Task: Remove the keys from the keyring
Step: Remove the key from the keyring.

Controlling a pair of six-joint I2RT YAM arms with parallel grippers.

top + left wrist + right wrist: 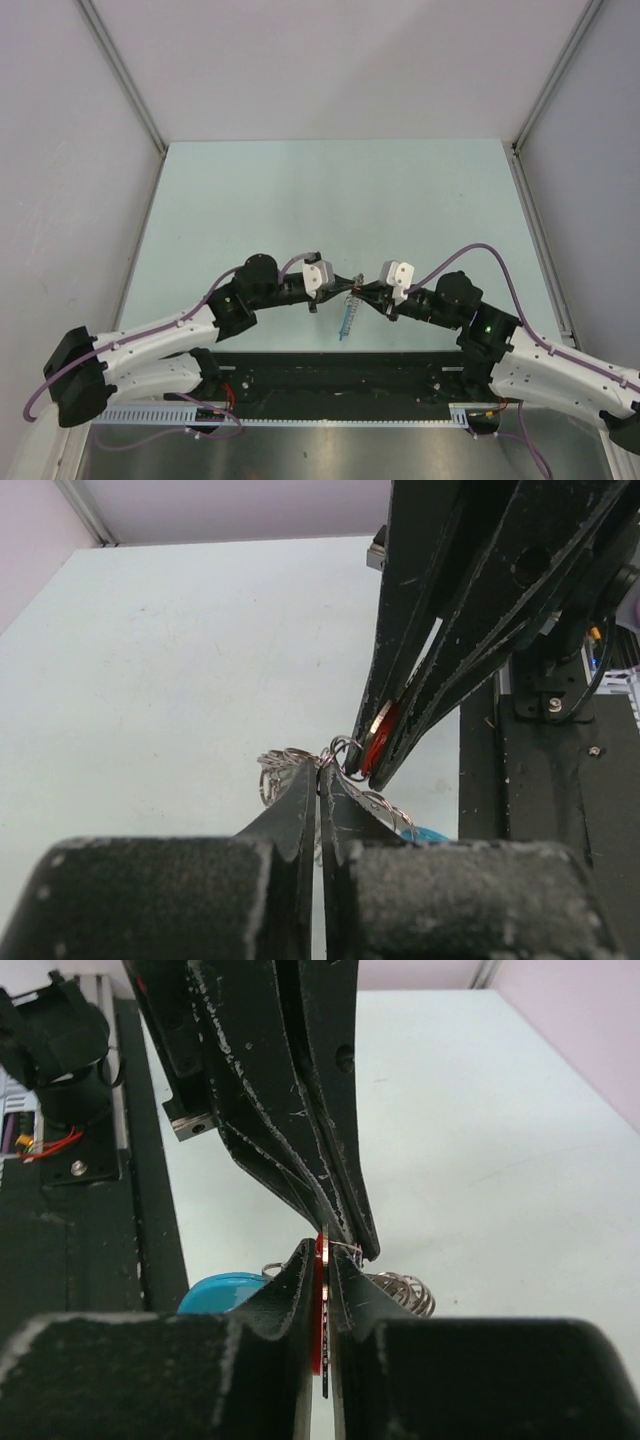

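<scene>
A: Noted: left claw (320, 768) pinched tight on keyring (283, 763), which hangs between both claws above table (300, 190). Red key (381, 742) clamped in right claw (322, 1252).
B: Technique?
A: Left anchors. Right should walk key round the coil with small twists, no yanking.
B: Tally?
A: One keyring, one key seen, two claws.

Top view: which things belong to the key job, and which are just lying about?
Job: key, pinched in right gripper; keyring, pinched in left gripper.
Not the job: table, purple cable, black base plate.
</scene>
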